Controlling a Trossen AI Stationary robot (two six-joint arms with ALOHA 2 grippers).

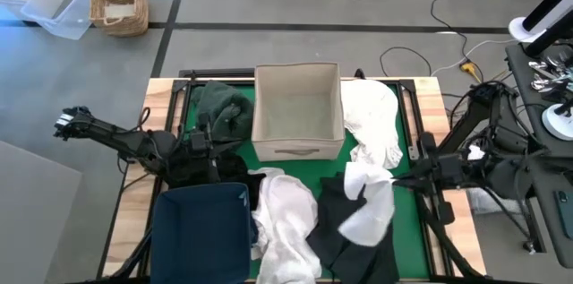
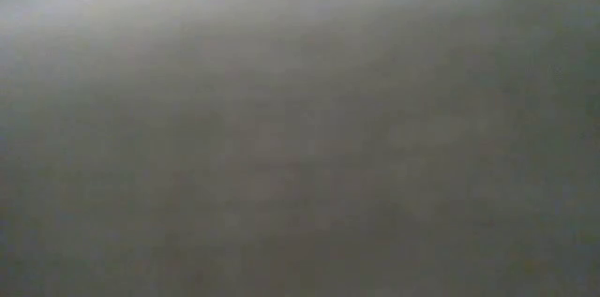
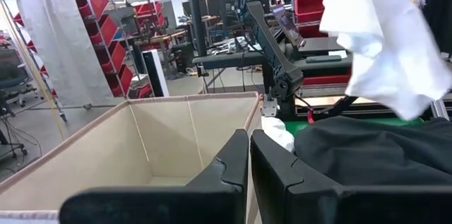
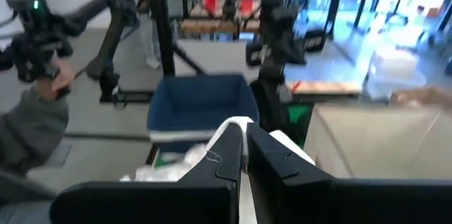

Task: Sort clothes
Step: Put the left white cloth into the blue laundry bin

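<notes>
The low view is a grey blur; nothing in it can be made out. In its wrist view the right hand (image 4: 245,155) is closed on a white garment (image 1: 372,202), lifted above black clothes (image 1: 345,230) on the tabletop (image 1: 430,100). The left hand (image 3: 249,164) is closed and empty, between the green garment (image 1: 222,109) and the blue bin (image 1: 201,230), beside the beige box (image 1: 297,109). More white clothes (image 1: 286,221) lie by the bin, their lower edge cut off.

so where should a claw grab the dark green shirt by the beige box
Take the raised, bunched hump of the dark green shirt, coming straight down from above: it lies crumpled against the beige box, so the folds on its open side give the most to pinch.
</notes>
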